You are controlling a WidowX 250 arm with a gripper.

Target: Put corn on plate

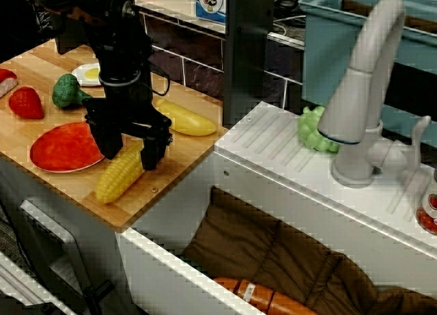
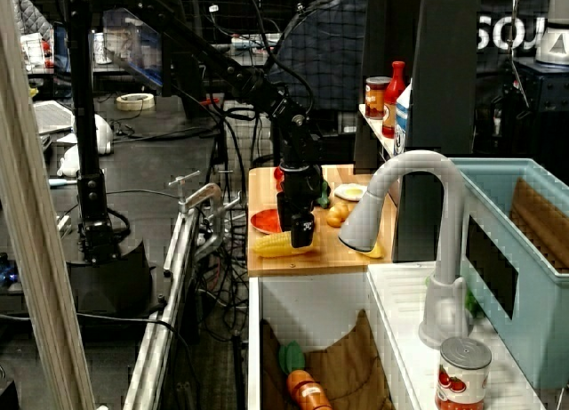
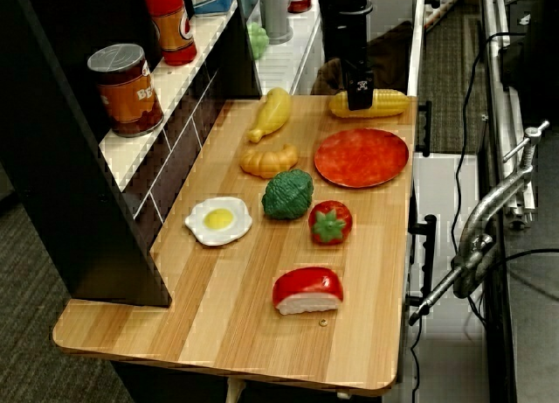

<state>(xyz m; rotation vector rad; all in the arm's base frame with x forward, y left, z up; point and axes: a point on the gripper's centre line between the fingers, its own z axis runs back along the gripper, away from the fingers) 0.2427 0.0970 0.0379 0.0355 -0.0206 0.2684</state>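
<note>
On the wooden worktop (image 1: 171, 185), just beside the red plate (image 1: 65, 147), the corn (image 1: 117, 175) lies flat with the pincer (image 1: 131, 149) spread astride it; it looks light, stiff, bumpy plastic, likely best gripped across its thick middle.
</note>
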